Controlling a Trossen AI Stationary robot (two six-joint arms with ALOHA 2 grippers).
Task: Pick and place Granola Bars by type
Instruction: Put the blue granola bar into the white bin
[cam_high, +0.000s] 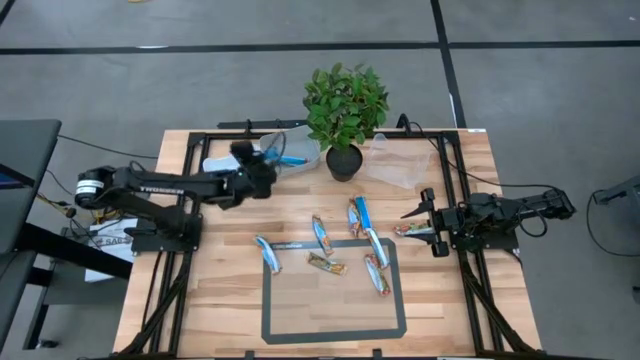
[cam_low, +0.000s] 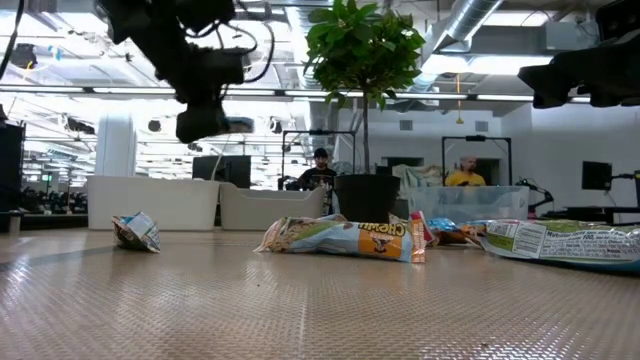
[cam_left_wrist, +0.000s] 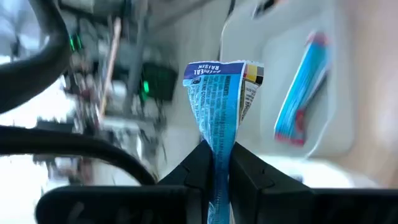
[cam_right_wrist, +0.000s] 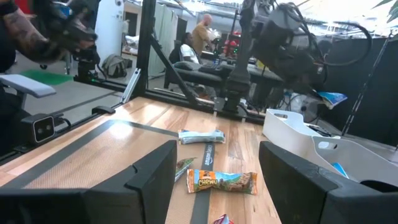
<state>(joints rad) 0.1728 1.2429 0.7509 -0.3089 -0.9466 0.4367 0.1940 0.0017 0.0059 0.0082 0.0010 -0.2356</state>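
Note:
My left gripper (cam_high: 266, 163) hovers at the far left of the table beside a clear tub (cam_high: 300, 150), shut on a blue-and-white granola bar (cam_left_wrist: 217, 106). Another blue bar (cam_left_wrist: 301, 93) lies inside that tub. Several more bars lie flat on the wood around a dark taped rectangle (cam_high: 335, 335): blue-and-white ones (cam_high: 267, 252) (cam_high: 377, 245) and brown-gold ones (cam_high: 327, 264) (cam_high: 412, 229). My right gripper (cam_high: 420, 215) waits open at the right edge, nothing between its fingers (cam_right_wrist: 155, 180). My left gripper pinches the blue-and-white bar between its two fingers (cam_left_wrist: 249, 168) across the wrapper's flat faces, partway along its length (cam_left_wrist: 216, 146). The bar runs along the fingers. Its crimped free end (cam_left_wrist: 222, 70) sticks out past the fingertips, lifted clear of the table.
A potted plant (cam_high: 345, 110) stands at the far middle between the left tub and a second clear tub (cam_high: 400, 162). Black frame rails run along both table sides (cam_high: 470, 290). People sit in the room beyond the table (cam_low: 320, 170).

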